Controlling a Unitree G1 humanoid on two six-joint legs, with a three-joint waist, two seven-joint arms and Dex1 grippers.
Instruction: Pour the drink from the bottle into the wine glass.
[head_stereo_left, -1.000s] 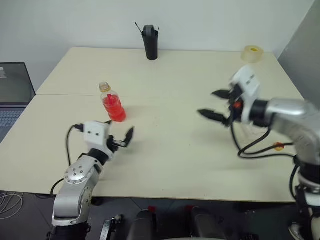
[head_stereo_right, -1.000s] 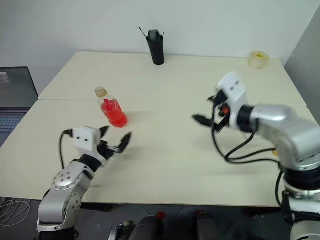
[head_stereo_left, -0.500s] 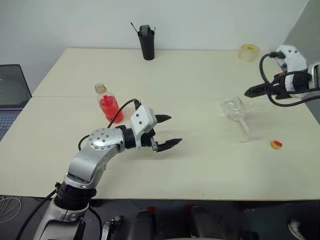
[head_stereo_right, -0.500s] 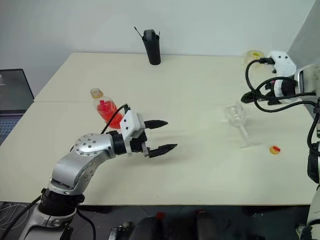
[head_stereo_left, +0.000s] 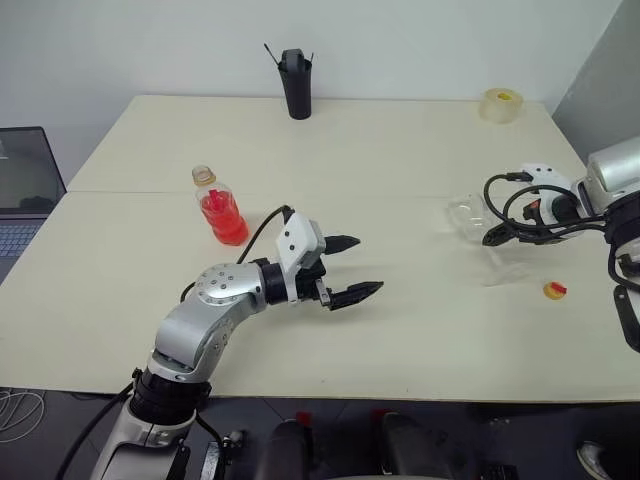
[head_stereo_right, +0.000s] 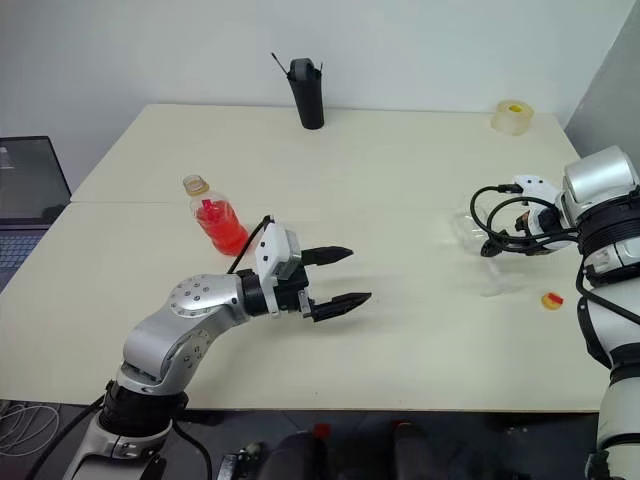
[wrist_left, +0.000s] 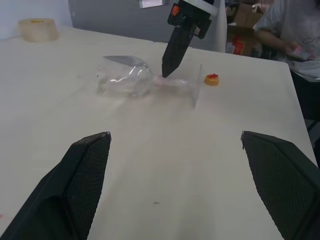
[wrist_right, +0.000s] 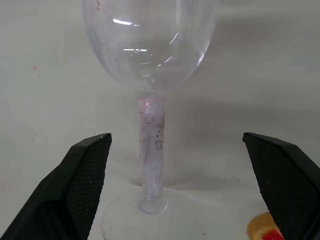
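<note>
Lying wine glass (wrist_left: 131, 80) nr table's (head_stereo_left: 400, 340) rt edge.

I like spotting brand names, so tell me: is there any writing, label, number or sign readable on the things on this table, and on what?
None can be read.
bottle: no label text visible, only red drink inside.
tape roll: no legible print.
black cup: plain.
laptop: a small mark on its screen, too small to read.
paper on the far wall: too blurred to read.
</note>
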